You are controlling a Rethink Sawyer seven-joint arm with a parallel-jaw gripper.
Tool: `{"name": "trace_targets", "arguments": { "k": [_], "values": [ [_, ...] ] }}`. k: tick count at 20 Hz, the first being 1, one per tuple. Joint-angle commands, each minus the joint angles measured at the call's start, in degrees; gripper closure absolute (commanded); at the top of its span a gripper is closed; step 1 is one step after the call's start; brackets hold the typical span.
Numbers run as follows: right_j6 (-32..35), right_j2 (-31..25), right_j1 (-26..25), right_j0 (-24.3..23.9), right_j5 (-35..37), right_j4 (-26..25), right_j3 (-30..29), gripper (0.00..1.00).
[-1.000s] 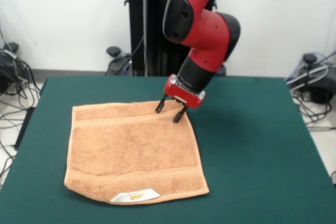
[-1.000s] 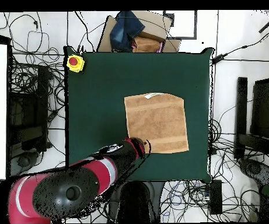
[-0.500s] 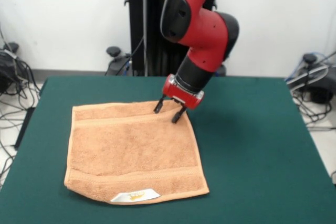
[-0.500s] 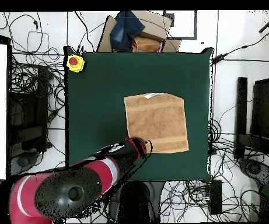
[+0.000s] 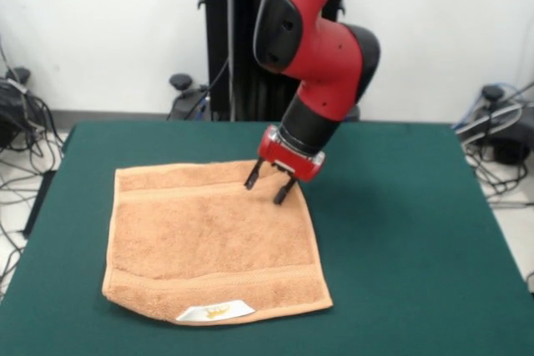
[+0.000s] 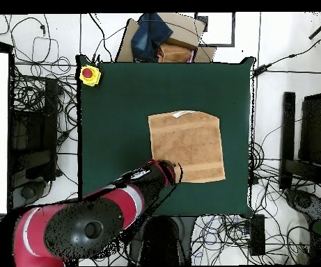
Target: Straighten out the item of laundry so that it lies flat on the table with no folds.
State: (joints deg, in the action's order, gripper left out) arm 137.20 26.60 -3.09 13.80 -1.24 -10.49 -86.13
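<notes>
The gripper (image 5: 265, 192) hangs with its two fingers spread apart, holding nothing, over the towel's far right corner. Nearest the camera, the white label (image 5: 214, 312) sits on the towel's (image 5: 209, 239) front edge. The towel lies spread on the left half of the green table (image 5: 400, 231), and the red arm (image 5: 317, 47) comes down behind it.

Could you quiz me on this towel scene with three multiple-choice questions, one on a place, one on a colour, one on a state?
1. Where is the gripper?
A. over the towel's corner nearest the pedestal
B. over the white label
C. off the table

2. What colour is the table?
A. white
B. dark green
C. red

3. How is the towel lying?
A. bunched into a ball
B. hanging off the edge
C. spread almost flat

Answers: 1 A, its open fingers sit at that far corner. 2 B, the top is green. 3 C, it is spread out, label showing.
</notes>
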Motion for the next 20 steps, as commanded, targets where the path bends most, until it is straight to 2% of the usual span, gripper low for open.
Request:
{"name": "trace_targets", "arguments": {
  "k": [1, 7, 13, 20],
  "values": [
    [5.10, -6.98, -1.91, 0.04, 3.07, 5.00, 8.39, 0.00],
    [4.72, -9.01, 0.42, -0.72, 6.28, 6.75, 10.14, 0.00],
    [-0.89, -11.66, -1.44, -6.63, 2.00, 0.77, 14.25, 0.00],
    [-1.20, -12.03, -2.31, -7.22, 0.74, -1.81, 16.43, 0.00]
  ]
}}
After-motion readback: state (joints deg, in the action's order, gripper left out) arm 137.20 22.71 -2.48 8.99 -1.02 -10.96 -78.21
